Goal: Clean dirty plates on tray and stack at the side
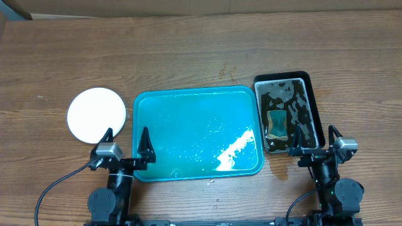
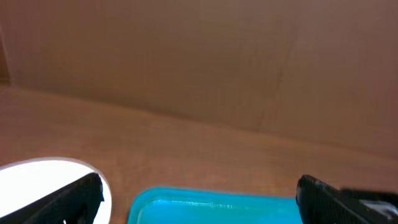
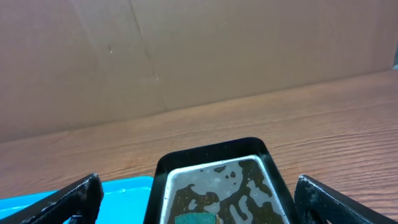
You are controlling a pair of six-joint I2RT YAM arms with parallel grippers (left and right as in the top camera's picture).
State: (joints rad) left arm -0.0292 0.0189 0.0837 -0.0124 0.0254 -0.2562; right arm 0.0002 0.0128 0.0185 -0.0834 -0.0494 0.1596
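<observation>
Both arms sit at the near edge of the table [image 1: 188, 56]. Left gripper [image 1: 126, 139] has its jaws wide apart with nothing between them: in the overhead view one finger overlaps the near-right edge of the plates [image 1: 96, 114], the other sits over the near-left corner of the tray [image 1: 198, 90]. Neither finger touches. Right gripper [image 1: 313, 139] is also spread wide and holding nothing, one finger over the near end of the black tray [image 1: 282, 76], the other over bare table just right of it. The plates are on the table left of the turquoise tray, near its left rim but apart from it. They read as one clean white disc from above, so the number stacked can't be told. The tray surface shows a wet sheen with a bright glare streak toward its near-right corner. The black tray lies just beside the turquoise tray's right rim, holds murky dark water, and has a green sponge [image 1: 276, 123] lying in its near half. There's a small wet patch [image 1: 281, 171] on the table in front of the black tray. A cardboard wall [image 3: 186, 56] stands behind the table.
</observation>
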